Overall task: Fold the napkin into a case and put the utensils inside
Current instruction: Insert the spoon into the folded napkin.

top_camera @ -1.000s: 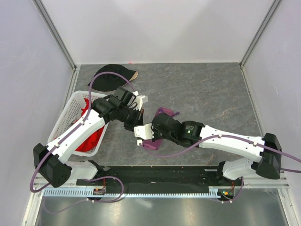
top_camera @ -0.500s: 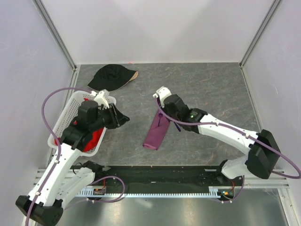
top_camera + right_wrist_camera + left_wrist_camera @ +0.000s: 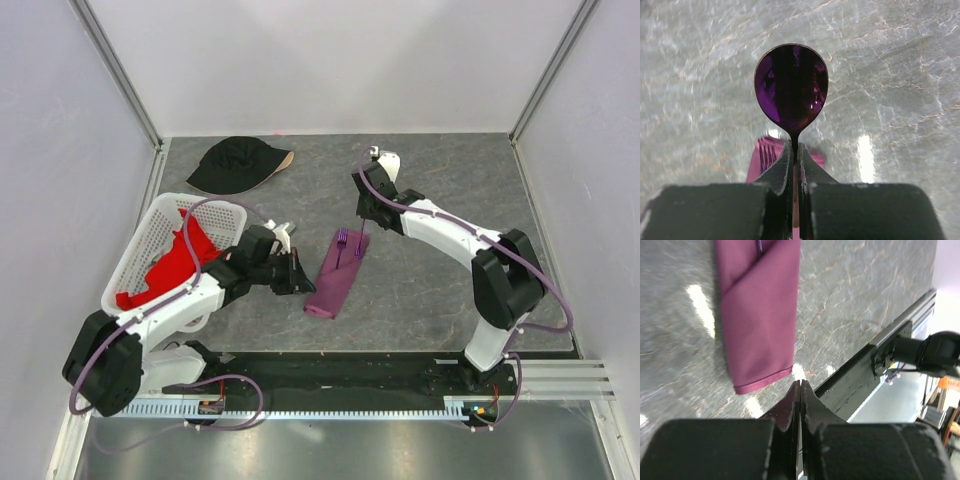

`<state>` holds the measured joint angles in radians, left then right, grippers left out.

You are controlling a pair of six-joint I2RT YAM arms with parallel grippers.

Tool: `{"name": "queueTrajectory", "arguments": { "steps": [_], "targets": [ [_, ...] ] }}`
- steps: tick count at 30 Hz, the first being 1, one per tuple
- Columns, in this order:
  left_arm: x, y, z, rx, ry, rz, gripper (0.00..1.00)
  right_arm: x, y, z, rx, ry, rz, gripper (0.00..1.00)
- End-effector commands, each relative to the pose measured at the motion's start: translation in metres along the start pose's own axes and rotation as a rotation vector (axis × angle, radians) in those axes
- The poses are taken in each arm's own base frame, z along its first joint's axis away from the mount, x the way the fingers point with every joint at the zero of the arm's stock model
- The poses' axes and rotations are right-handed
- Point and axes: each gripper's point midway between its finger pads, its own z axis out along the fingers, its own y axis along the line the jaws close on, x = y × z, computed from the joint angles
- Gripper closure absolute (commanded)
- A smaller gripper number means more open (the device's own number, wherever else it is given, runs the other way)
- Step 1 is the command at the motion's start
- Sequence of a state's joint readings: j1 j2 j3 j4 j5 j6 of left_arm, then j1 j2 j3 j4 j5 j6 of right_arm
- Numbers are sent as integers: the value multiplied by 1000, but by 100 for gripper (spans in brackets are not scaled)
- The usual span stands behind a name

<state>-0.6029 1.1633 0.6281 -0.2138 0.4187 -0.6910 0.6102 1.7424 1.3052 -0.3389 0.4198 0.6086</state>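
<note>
looks like the fork (image 3: 342, 239) now pokes out of the case (image 3: 330, 285) mid-frame, right gripper (image 3: 795, 150) pinches the spoon (image 3: 791, 85), that's next; left gripper (image 3: 800, 390) closed, empty

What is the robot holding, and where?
The right gripper pinches a purple spoon by its handle, just below the bowl. The left gripper holds nothing.

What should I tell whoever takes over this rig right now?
Left hand: shut, empty, just left of the case.
Right hand: shut on the spoon, over the case's far end.
Done: case folded; the fork lies at its far end, tines showing.
To do: slide the spoon in. No other utensils visible.
</note>
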Motion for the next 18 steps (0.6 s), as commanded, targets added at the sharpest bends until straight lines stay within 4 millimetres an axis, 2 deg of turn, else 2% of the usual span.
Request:
{"name": "queueTrajectory", "arguments": {
  "steps": [1,8,10,14,18],
  "targets": [
    [5,-9,12,44,2,30,98,-17,18,11,-11,-14,103,100],
    [38,6,25,0,92,41,98,4,14,25,22,33,112,100],
    [47,12,29,-21,123,30,98,10,9,24,38,41,118,100],
    [65,12,37,-36,164,37,98,16,8,22,45,53,127,100],
    [75,17,45,-50,182,17,98,23,8,17,53,79,127,100]
  ]
}}
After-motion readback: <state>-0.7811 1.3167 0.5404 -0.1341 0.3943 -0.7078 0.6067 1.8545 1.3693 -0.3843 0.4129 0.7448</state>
